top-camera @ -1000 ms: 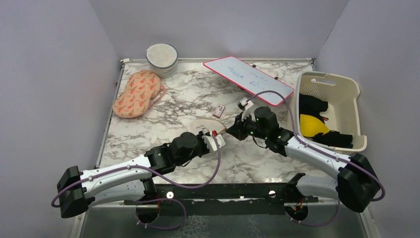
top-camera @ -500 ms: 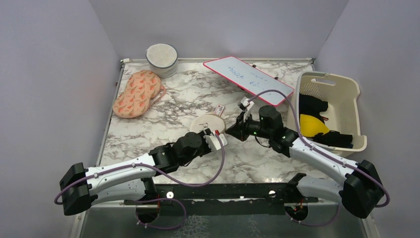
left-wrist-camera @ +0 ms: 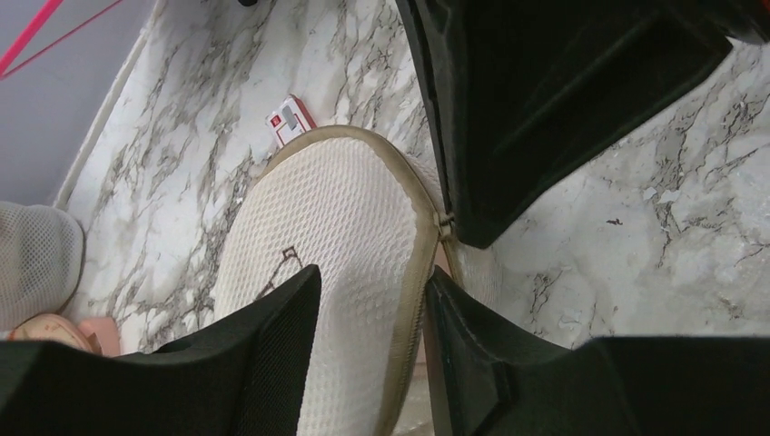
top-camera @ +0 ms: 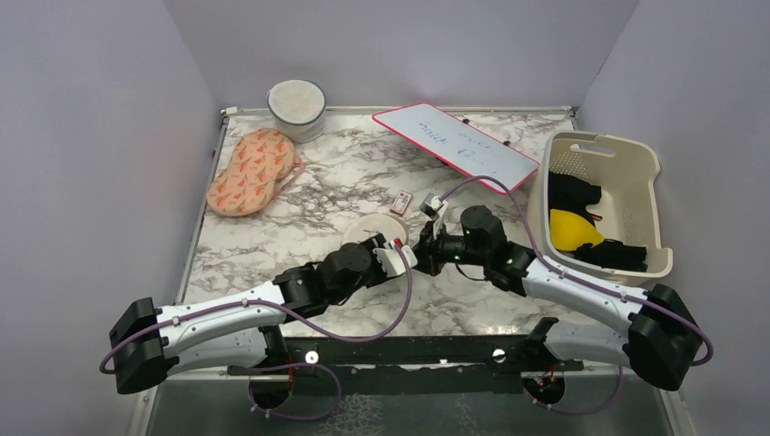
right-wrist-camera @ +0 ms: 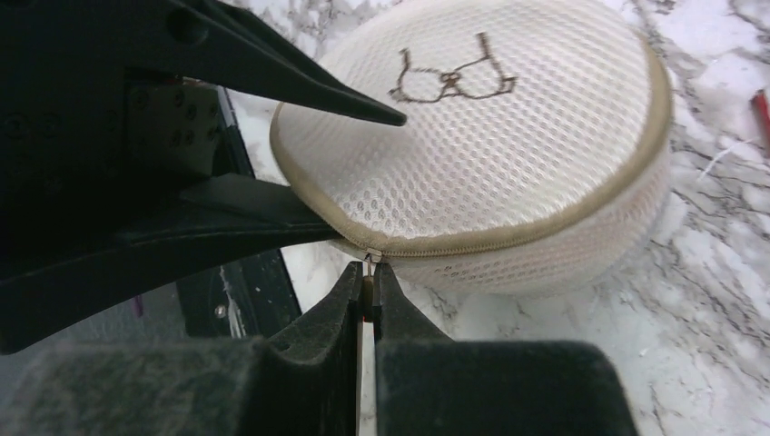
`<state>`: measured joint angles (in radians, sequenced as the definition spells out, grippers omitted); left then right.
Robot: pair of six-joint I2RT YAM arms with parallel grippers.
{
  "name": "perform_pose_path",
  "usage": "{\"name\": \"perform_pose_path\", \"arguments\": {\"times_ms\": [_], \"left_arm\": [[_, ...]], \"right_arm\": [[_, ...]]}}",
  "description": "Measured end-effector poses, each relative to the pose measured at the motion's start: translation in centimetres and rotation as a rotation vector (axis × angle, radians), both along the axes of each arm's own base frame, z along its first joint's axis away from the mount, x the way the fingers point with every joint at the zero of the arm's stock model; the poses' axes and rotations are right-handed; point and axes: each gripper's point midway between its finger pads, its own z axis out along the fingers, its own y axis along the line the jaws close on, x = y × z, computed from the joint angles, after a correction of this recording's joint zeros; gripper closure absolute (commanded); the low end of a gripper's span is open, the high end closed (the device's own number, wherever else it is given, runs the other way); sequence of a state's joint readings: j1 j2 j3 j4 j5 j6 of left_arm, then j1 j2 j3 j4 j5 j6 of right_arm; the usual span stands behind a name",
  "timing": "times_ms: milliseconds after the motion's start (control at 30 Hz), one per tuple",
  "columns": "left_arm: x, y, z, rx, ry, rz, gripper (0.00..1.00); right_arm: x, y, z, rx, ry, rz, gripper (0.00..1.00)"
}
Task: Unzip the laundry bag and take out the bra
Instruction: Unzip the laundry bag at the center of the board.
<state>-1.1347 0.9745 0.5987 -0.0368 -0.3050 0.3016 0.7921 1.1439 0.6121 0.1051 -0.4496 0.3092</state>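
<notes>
Laundry bag (right-wrist-camera: 490, 136) on desk (right-wrist-camera: 726, 272): left gripper (left-wrist-camera: 372, 277) closing on its rim as anchor; right gripper (right-wrist-camera: 368, 278) pinched shut on zipper pull (right-wrist-camera: 369, 262), zip partly open

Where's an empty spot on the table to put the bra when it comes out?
Bare marble lies between the peach pouch and the whiteboard, and left of the left arm, in front of that pouch. It's crowded mid-table, where the left gripper and right gripper meet at the laundry bag.
</notes>
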Motion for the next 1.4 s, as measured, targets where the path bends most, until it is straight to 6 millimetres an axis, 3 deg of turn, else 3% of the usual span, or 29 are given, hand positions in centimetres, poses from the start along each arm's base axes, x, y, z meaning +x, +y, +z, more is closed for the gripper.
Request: {"name": "perform_pose_path", "arguments": {"times_ms": [133,300,667,900,1133,1300,1400], "left_arm": [[0.0,0.0,0.0,0.000,0.000,-0.001,0.83],[-0.2,-0.1,0.0,0.001,0.000,-0.009,1.00],[-0.5,0.0,1.5,-0.042,-0.023,-0.016,1.00],[-0.4,-0.1,2.0,-0.062,-0.034,-0.016,1.00],[-0.4,-0.1,2.6,-0.077,-0.047,-0.012,1.00],[-0.3,-0.1,2.2,-0.063,-0.047,-0.004,0.90],[-0.2,-0.1,1.1,-0.025,-0.033,0.001,0.73]], "right_arm": [[-1.0,0.8,-0.3,-0.009,0.007,0.028,0.99],[-0.5,0.8,-0.5,-0.017,0.005,-0.007,0.99],[2.1,-0.4,-0.7,-0.039,-0.008,-0.142,0.99],[6.0,-3.8,-0.8,-0.034,0.014,-0.260,0.99],[6.1,-4.0,-0.9,-0.059,0.006,-0.209,0.99],[4.9,-3.0,0.0,-0.065,-0.031,-0.148,0.99],[4.3,-2.7,0.0,-0.066,-0.023,-0.128,0.99]]}}
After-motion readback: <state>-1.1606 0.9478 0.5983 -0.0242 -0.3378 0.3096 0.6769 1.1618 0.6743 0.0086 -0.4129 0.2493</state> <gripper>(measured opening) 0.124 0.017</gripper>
